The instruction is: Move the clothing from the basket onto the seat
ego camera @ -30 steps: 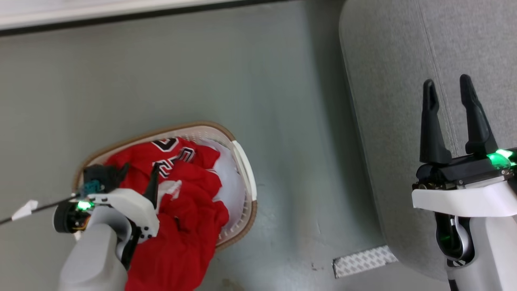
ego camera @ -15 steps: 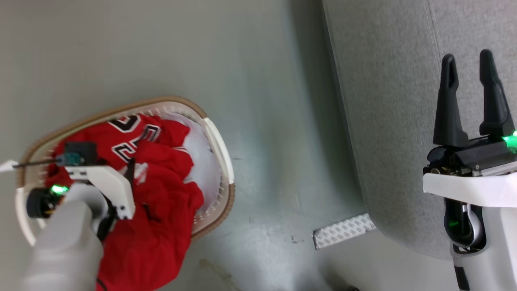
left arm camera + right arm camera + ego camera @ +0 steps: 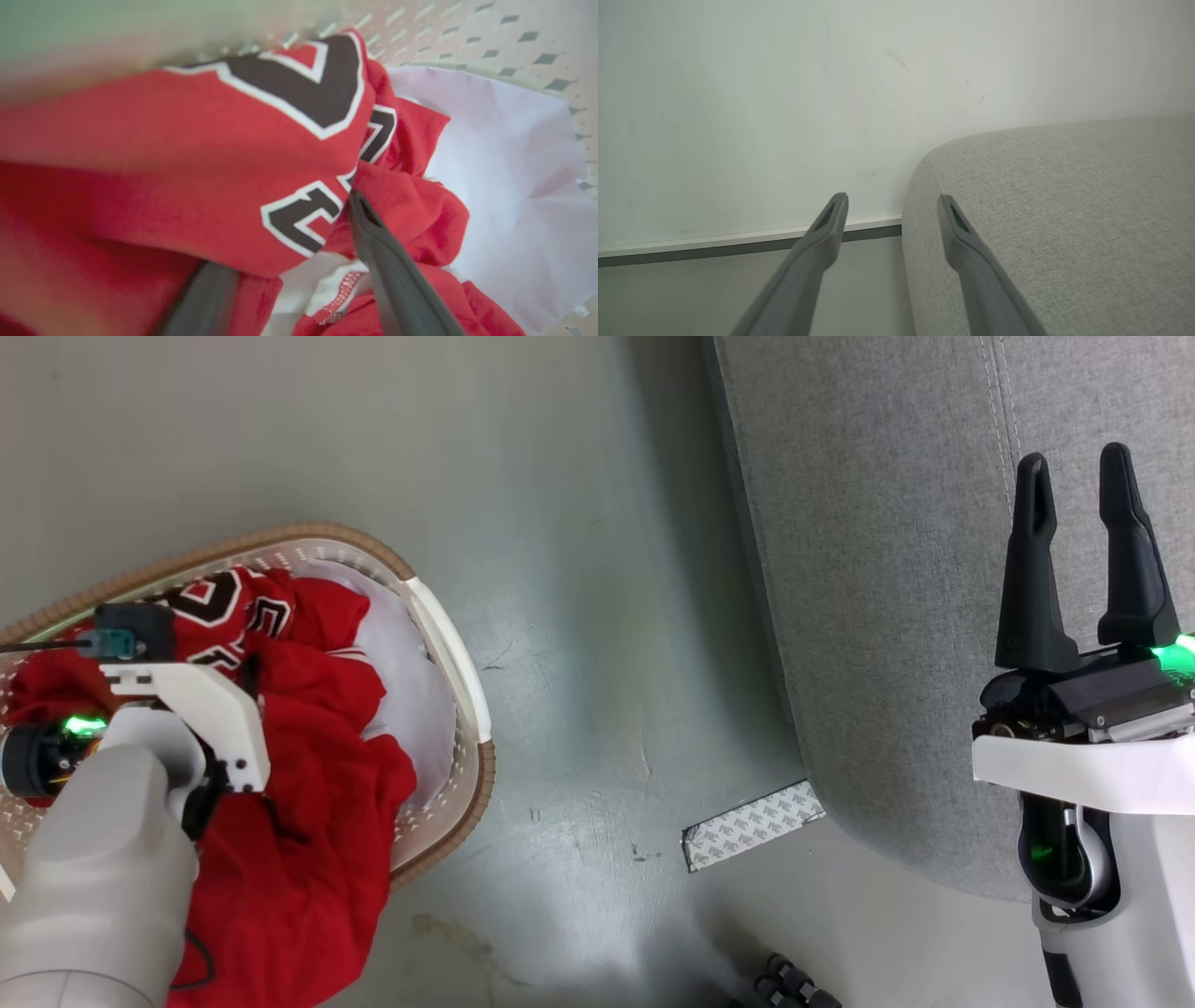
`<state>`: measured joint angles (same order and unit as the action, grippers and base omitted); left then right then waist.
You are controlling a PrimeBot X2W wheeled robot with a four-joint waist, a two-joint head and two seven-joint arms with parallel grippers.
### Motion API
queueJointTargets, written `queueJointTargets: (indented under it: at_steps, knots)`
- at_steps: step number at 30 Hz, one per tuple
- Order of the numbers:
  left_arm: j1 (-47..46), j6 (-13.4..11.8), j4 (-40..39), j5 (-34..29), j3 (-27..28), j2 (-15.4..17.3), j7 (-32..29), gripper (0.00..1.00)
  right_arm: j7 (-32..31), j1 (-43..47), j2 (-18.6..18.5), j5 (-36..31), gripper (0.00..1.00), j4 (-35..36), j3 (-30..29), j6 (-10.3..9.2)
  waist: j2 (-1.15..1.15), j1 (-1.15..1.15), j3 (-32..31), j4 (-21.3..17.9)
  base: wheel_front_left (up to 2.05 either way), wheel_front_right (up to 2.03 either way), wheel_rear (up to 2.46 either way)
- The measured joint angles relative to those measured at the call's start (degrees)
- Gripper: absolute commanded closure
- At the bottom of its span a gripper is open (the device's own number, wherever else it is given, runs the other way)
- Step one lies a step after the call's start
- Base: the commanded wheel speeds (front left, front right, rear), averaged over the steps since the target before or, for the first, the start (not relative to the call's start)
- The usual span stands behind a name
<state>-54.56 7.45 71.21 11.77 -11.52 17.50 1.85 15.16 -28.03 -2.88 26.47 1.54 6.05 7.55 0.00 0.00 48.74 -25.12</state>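
Basket (image 3: 471,709) taken as reference. It sits on the grey floor (image 3: 579,569); its left part is cut off by the edge of the head view.

**Edges and room**
- Right of the basket: a wide bare strip of floor, then the seat (image 3: 887,616), well apart. The seat's rounded corner faces the basket.
- A patterned tape strip (image 3: 752,824) lies on the floor between basket and seat, near the seat's corner.
- Beyond the basket the floor is open. The right wrist view shows a pale wall (image 3: 784,93) and a baseboard (image 3: 738,242) past the seat's end.

**Clothing**
- The clothing (image 3: 308,775) is heaped in the basket.
- Its long axis runs from the basket's far rim to its near rim.
- The plain red end spills over the near rim towards the robot. The end with black-and-white lettering lies at the far rim.
- A white pad (image 3: 401,681) lies under it, against the basket's right handle.

**Tools**
- Left gripper (image 3: 280,228): down inside the basket, 2 fingers spread wide and sunk into the cloth. 1 lettered fold drapes over the left finger. The right fingertip rests in a crease beside it. The fingers are not pinched together.
- Right gripper (image 3: 1074,467): far right of the basket, over the seat, fingers parted and holding nothing.
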Motion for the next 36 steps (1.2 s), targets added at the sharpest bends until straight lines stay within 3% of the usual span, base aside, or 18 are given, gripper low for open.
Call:
queueJointTargets:
  at_steps: [1, 12, 17, 26, 36]
  knots:
    - [-0.1, -0.1, 0.2, 0.0, -0.1, -0.1, -0.1, 1.0, 0.0, 0.0, 0.0, 0.0, 0.0, 0.0, 0.0, 0.0, 0.0, 0.0, 0.0, 0.0, 0.0, 0.0, 0.0]
    - [0.5, -0.1, 1.1, 0.9, -1.5, -2.4, 2.3, 1.0, 0.0, -0.1, 0.0, -0.4, 0.0, -1.6, 0.1, 0.0, 0.0, 0.0, -2.9, 1.2, 0.0, 0.0, 0.0]
    - [4.1, -0.1, 1.2, 4.1, -2.0, -5.6, 4.9, 1.0, 0.0, 0.1, 0.0, -2.1, 0.0, -2.8, -0.1, 0.0, 0.0, 0.0, -6.9, 2.3, 0.0, 0.0, 0.0]
    - [11.7, -0.1, -2.5, 8.9, -8.7, -10.5, 9.1, 1.0, 0.0, 1.6, 0.1, -6.3, 0.0, -5.7, -0.7, 0.0, 0.0, 0.0, -17.7, 5.8, 0.0, 0.0, 0.0]
    - [18.3, 0.0, -12.0, 16.2, -18.6, -9.9, 12.3, 1.0, 0.0, 5.9, 0.0, -8.8, 0.0, -8.2, -0.9, 0.0, 0.0, -0.01, -30.0, 10.8, 0.0, 0.0, 0.0]
